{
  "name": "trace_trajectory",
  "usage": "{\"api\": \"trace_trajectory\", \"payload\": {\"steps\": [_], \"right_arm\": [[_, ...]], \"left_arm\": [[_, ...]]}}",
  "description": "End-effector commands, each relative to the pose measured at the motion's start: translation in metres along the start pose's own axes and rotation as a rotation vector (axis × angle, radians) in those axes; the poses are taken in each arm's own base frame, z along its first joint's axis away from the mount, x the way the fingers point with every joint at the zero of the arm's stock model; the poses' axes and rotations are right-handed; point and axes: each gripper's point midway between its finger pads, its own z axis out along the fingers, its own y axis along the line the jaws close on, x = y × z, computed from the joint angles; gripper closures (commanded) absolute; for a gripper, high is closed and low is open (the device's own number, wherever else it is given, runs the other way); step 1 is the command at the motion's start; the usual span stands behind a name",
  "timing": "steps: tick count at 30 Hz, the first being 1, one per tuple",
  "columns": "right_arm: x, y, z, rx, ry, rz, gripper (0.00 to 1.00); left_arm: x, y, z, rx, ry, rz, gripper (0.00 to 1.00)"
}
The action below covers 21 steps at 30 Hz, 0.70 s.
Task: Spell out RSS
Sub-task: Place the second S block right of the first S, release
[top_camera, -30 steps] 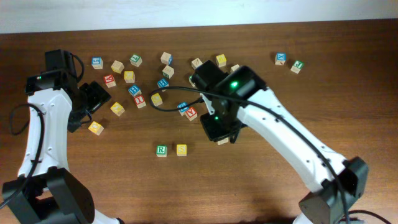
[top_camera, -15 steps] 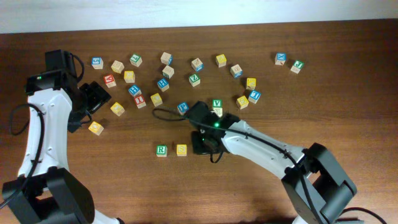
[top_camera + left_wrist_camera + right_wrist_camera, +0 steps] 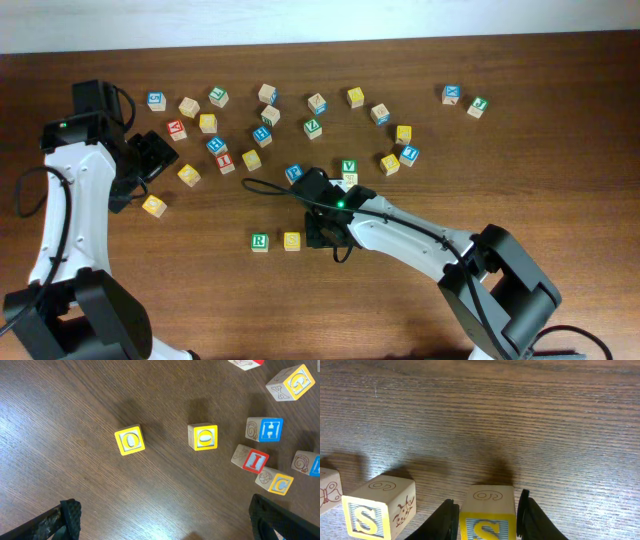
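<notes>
Right gripper [image 3: 486, 512]: narrowed onto a yellow S cube [image 3: 487, 497], one finger against each side face. The letter faces the wrist camera. Whether the cube's base rests on the table [image 3: 220, 310] cannot be told.

Immediately to that cube's left in the wrist view stands the second S cube [image 3: 377, 507], near it but apart, with a strip of bare wood between them. It is upright, with a ladybird drawing on one side face. Beyond it, at the frame edge, is the R cube [image 3: 259, 241]. Overhead, R and the second S sit side by side in a row, and the right gripper is just past the S end of that row.

Left gripper [image 3: 172, 520]: spread wide and holding nothing, well apart from the row. Below it lie two yellow O cubes [image 3: 130, 440] – separate and upright.

Loose cubes [image 3: 262, 134] are scattered across the far half of the table.
</notes>
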Motion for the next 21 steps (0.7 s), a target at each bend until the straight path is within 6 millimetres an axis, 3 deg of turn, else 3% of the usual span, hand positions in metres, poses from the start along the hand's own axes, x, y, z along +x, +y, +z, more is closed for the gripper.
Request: {"api": "trace_trajectory", "payload": {"steps": [1,7,9,14,17,18,20,21], "right_arm": [[0.002,-0.002,0.003,0.01,0.004,0.003,0.7],[0.001,-0.001,0.003,0.01,-0.001,0.062,0.73],[0.001,-0.001,0.003,0.01,-0.001,0.055,0.67],[-0.001,-0.001,0.003,0.004,-0.01,0.027,0.62],[-0.017,0.002,-0.004,-0.014,-0.038,0.029,0.57],[-0.023,0.002,-0.007,-0.019,-0.048,0.012,0.55],[-0.037,-0.001,-0.015,-0.02,-0.062,0.029,0.37],[-0.044,-0.004,-0.022,-0.016,-0.063,0.046,0.34]], "left_arm": [[-0.001,0.003,0.001,-0.015,-0.003,-0.008,0.01],[-0.001,0.003,0.001,-0.015,-0.003,-0.008,0.01],[-0.001,0.003,0.001,-0.015,-0.003,-0.008,0.01],[-0.001,0.003,0.001,-0.015,-0.003,-0.008,0.01],[-0.001,0.003,0.001,-0.015,-0.002,-0.008,0.01],[-0.001,0.003,0.001,-0.015,-0.002,-0.008,0.01],[-0.001,0.003,0.001,-0.015,-0.002,-0.008,0.01],[-0.001,0.003,0.001,-0.015,-0.002,-0.008,0.01]]}}
